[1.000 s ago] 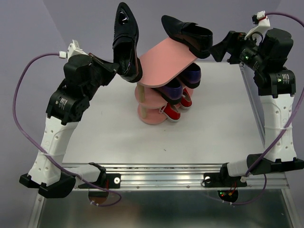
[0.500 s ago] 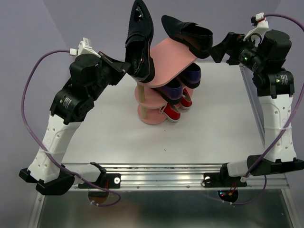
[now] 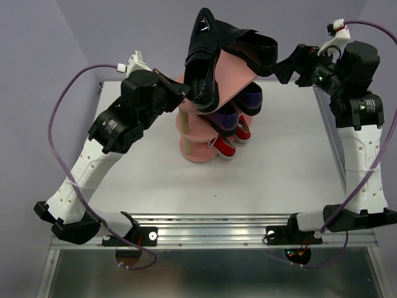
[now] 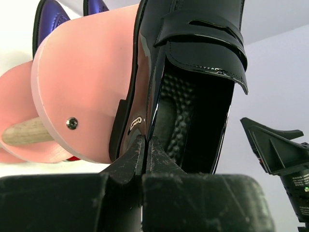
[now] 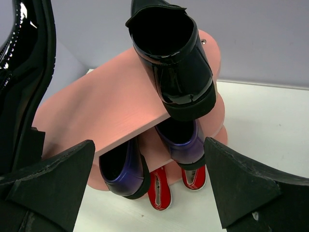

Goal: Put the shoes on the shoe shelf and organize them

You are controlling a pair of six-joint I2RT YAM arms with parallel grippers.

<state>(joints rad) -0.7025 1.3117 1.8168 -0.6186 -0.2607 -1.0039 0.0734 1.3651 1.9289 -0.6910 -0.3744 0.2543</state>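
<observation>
The pink shoe shelf (image 3: 232, 77) stands mid-table. Two red sneakers (image 3: 223, 146) sit on its bottom tier, two purple shoes (image 3: 224, 118) on the middle tier, one black loafer (image 3: 248, 45) on the top board. My left gripper (image 3: 186, 90) is shut on the heel rim of the second black loafer (image 3: 203, 59) and holds it, toe up, over the top board's left end; it also shows in the left wrist view (image 4: 193, 82). My right gripper (image 3: 282, 65) is open and empty, just right of the top board. The right wrist view shows the shelf (image 5: 111, 104) and the placed loafer (image 5: 174, 60).
The white table (image 3: 279, 167) extends around the shelf. A metal rail (image 3: 211, 233) runs along its near edge. Purple cables loop beside both arms. A purple backdrop stands behind.
My left arm has swung right with the black loafer, from left of the shelf to over the top board's left end. The right arm has stayed still.
</observation>
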